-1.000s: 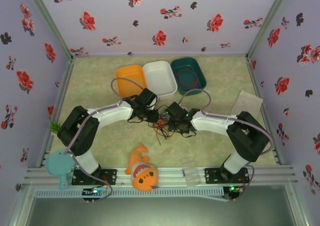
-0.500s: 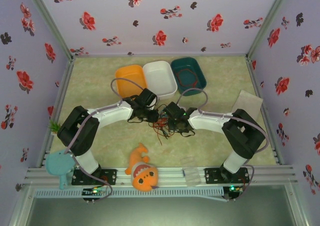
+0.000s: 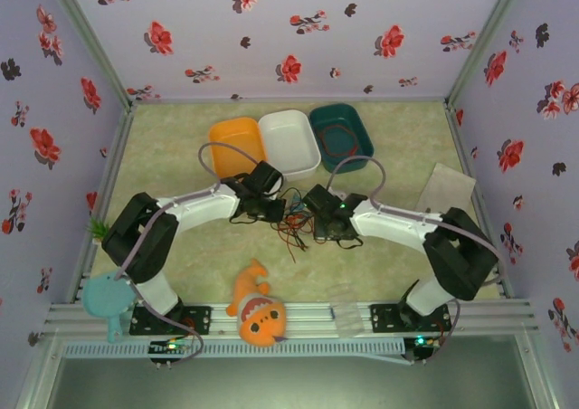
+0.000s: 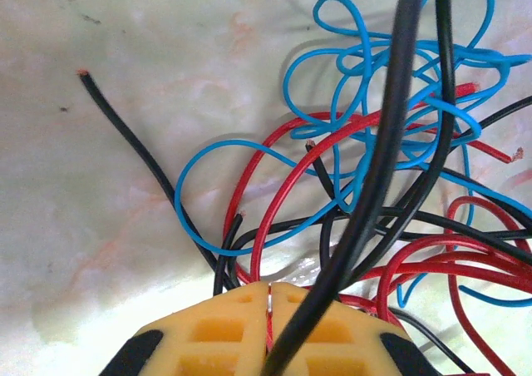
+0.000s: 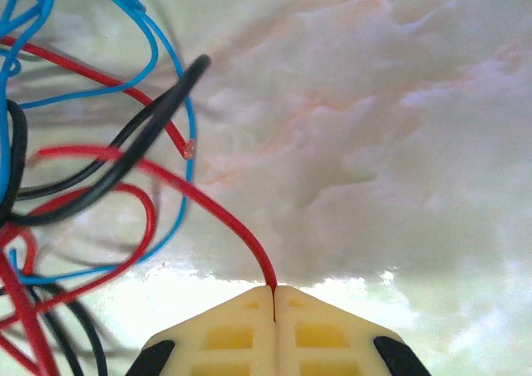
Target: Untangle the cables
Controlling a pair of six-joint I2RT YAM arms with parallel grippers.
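The cables (image 3: pixel 291 223) lie as one tangle of red, black and light blue strands on the table between my two grippers. My left gripper (image 3: pixel 275 212) sits at the tangle's left edge. In the left wrist view the left gripper (image 4: pixel 271 288) is shut on a red cable (image 4: pixel 278 172), with a thick black strand (image 4: pixel 391 135) crossing in front and blue loops (image 4: pixel 332 60) beyond. At the tangle's right edge is my right gripper (image 3: pixel 314 224). The right wrist view has the right gripper (image 5: pixel 273 289) shut on a red cable (image 5: pixel 224 214) that leads left toward black (image 5: pixel 141 135) and blue (image 5: pixel 158 51) strands.
Behind the tangle stand an orange bin (image 3: pixel 237 144), a white bin (image 3: pixel 289 142) and a teal bin (image 3: pixel 341 135). A clear sheet (image 3: pixel 446 187) lies at the right. An orange fish toy (image 3: pixel 258 311) and a teal toy (image 3: pixel 104 296) sit by the near rail.
Both grippers have closed, each onto a red strand. The right arm's elbow has shifted to the right, and the left arm has stayed put.
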